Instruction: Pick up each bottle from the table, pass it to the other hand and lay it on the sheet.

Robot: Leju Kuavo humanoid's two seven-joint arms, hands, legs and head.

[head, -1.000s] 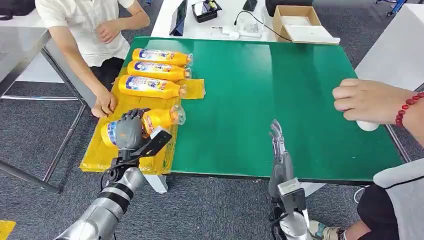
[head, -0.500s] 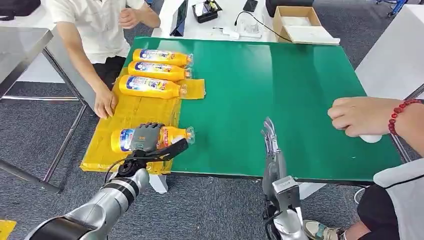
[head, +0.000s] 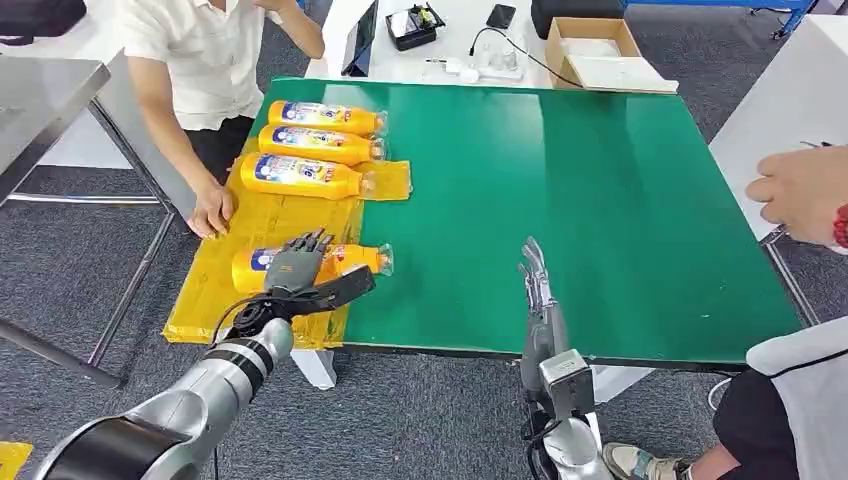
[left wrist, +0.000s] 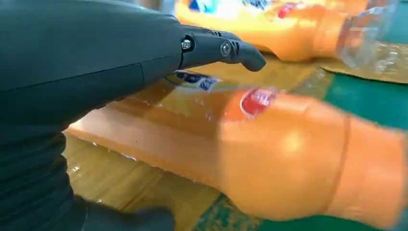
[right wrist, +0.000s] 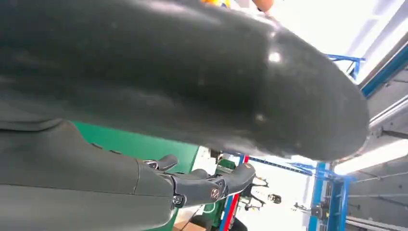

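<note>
While its fingers were spread and lifted, the left hand (head: pixel 296 264) hovered just over the fourth bottle (head: pixel 340 262), holding nothing; the left wrist view showed a gap between the fingers (left wrist: pixel 219 48) and the orange bottle (left wrist: pixel 269 149). That bottle lay on its side on the yellow sheet (head: pixel 262 228), near the sheet's front edge, its clear cap reaching over the sheet's right edge onto the green table (head: pixel 560 190). Three more bottles (head: pixel 300 176) lay side by side toward the sheet's back edge, which made four in all, caps to the right. The right hand (head: pixel 536 275) stood at the table's front edge with fingers straight and apart, empty. A person's hand (head: pixel 210 210) rested on the sheet's left edge, and another person's hand (head: pixel 800 192) hung by the table's right edge.
</note>
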